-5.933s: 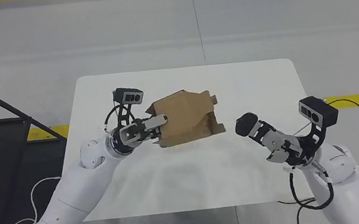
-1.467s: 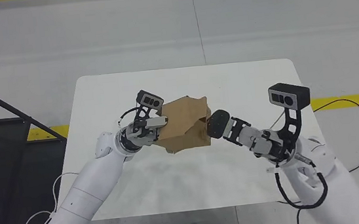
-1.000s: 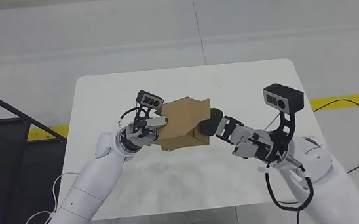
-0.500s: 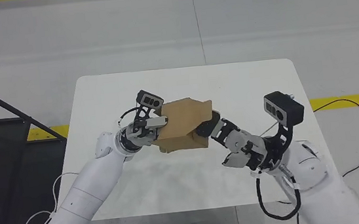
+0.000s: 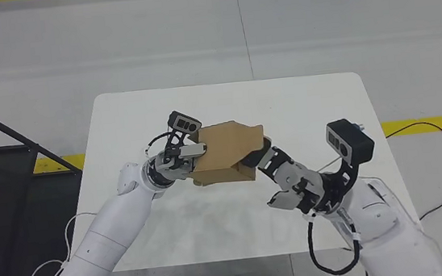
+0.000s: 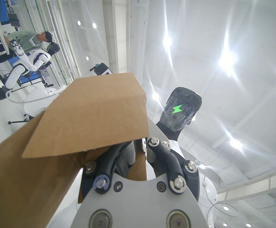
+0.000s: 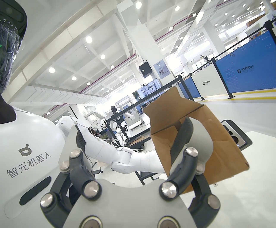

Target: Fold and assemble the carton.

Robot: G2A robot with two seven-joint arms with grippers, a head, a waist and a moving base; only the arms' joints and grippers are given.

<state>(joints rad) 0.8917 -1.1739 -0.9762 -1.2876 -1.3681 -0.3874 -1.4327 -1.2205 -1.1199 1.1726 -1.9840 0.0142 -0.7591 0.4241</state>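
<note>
Carton [image 5: 226, 149], brown cardboard and only partly folded, is between my two tools over the middle of the white bench [image 5: 315, 104]. Its underside does not touch the bench.

At its left end my left tool [image 5: 186, 159] is clamped on it. In the left wrist view the dark fingers [image 6: 160, 155] of that tool [image 6: 140, 149] are pressed together on the edge of a cardboard wall. A loose flap of the carton [image 6: 90, 116] leans out above them.

Seen from the top view, the carton's upper side rises to a shallow peak, its panels not lying flat.

At its right end my right tool [image 5: 257, 158] meets the carton with its fingers spread wide apart. In the right wrist view one finger [image 7: 189, 138] of that tool [image 7: 132, 129] lies with its pad against the carton [image 7: 217, 149] at the open end, just beside a raised flap. The other finger stands well apart from the cardboard and touches nothing.
</note>
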